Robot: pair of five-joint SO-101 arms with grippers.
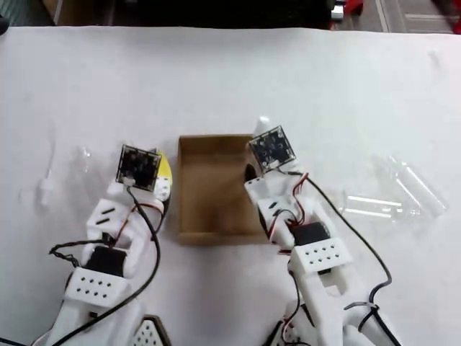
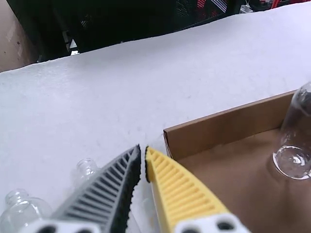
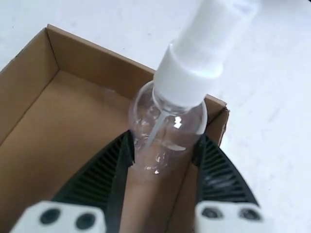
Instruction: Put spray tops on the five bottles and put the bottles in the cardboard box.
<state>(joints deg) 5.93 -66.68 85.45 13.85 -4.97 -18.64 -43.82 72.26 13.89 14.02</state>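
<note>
My right gripper is shut on a clear bottle that carries a white spray top. It holds the bottle tilted over the right side of the open cardboard box. From above, the box sits mid-table and the spray top pokes out past its far right corner. My left gripper is shut on nothing, just left of the box; its yellow finger shows beside the box wall. The held bottle's base hangs inside the box.
Two clear topless bottles lie on the white table to the right. Two more open bottles lie near my left gripper. A loose spray top lies far left. Dark clutter lines the table's far edge.
</note>
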